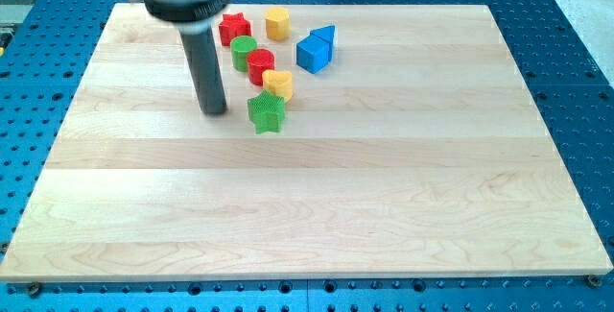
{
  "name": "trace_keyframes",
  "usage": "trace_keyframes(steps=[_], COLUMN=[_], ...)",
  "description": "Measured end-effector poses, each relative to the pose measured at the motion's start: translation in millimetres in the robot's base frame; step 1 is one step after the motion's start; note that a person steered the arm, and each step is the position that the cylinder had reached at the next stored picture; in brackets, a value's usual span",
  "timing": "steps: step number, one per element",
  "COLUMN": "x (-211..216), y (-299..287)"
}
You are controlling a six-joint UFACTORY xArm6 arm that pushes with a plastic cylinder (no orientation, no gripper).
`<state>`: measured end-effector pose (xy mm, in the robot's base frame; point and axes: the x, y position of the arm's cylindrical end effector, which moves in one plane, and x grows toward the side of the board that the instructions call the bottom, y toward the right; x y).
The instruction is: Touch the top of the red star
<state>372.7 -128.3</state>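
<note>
The red star (233, 29) lies near the view's top of the wooden board (307, 206), left of centre. My tip (214, 111) moves low over the board below and a little left of the star, apart from it. The rod rises up to the arm's grey end at the view's top left. A green cylinder (243, 53) sits just below the star, touching a red cylinder (261, 64). A green star (267, 111) lies just right of my tip, with a small gap between them.
A yellow block (277, 23) lies right of the red star. Another yellow block (278, 84) sits above the green star. Two blue blocks (316, 49) stand together further right. A blue perforated table surrounds the board.
</note>
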Motion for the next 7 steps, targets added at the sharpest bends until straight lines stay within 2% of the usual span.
trace_keyframes(steps=[1, 2, 4, 6, 7], x=[-78, -135, -149, -149, -162], y=[-13, -18, 28, 32, 12])
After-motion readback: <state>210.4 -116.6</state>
